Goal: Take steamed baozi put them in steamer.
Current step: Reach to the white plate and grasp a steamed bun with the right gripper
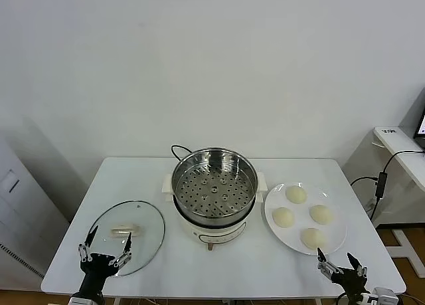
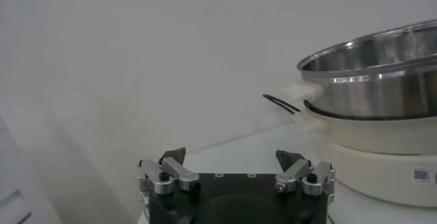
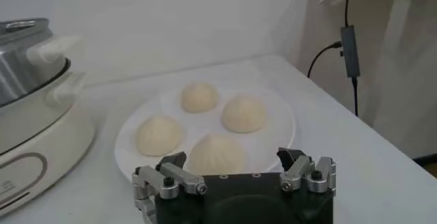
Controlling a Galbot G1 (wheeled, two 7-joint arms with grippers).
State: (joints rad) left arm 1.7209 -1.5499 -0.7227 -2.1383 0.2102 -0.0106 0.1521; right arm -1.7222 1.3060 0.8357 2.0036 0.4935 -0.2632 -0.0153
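Note:
Several cream-white steamed baozi [image 1: 296, 195] [image 3: 199, 97] lie on a flat white plate [image 1: 335, 242] [image 3: 280, 138] right of the steamer. The steamer [image 1: 214, 183] [image 2: 372, 75] [image 3: 27, 95] is a shiny steel pot with a perforated floor on a cream base, empty, at the table's middle. My right gripper [image 1: 337, 262] [image 3: 232, 160] hangs open at the table's front edge, just short of the nearest baozi [image 3: 217, 154]. My left gripper [image 1: 106, 245] [image 2: 232, 158] is open too, at the front left over the lid's near rim, holding nothing.
A round glass lid [image 1: 127, 235] with a cream handle lies flat at the front left. A black cord [image 1: 176, 149] [image 2: 280, 104] runs behind the steamer. A white side table [image 1: 402, 152] with a hanging cable [image 3: 349, 41] stands to the right.

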